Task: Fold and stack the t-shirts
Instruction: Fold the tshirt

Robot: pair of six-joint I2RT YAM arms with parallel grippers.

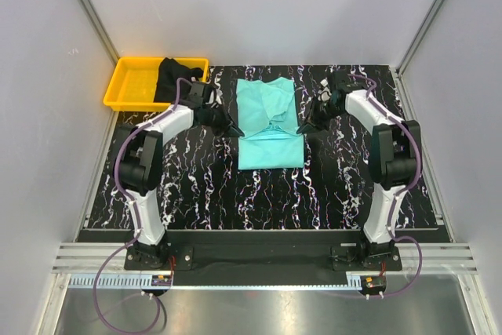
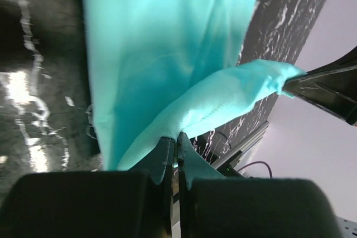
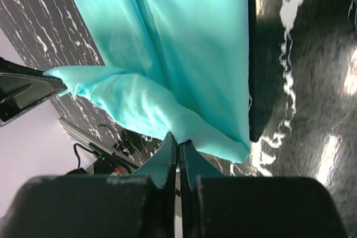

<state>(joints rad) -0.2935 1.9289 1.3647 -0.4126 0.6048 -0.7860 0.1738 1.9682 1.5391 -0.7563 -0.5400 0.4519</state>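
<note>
The turquoise t-shirt lies partly folded on the black marbled table, long and narrow, with its lower part flat toward me. My left gripper is shut on its left edge, pinching a lifted fold of the turquoise t-shirt. My right gripper is shut on the opposite edge of the turquoise t-shirt. Between the two grippers the cloth is raised into a ridge. The black t-shirt lies crumpled over the right end of the yellow tray at the back left.
White walls with metal corner posts close in the table at the back and both sides. The arm bases stand on a black plate at the near edge.
</note>
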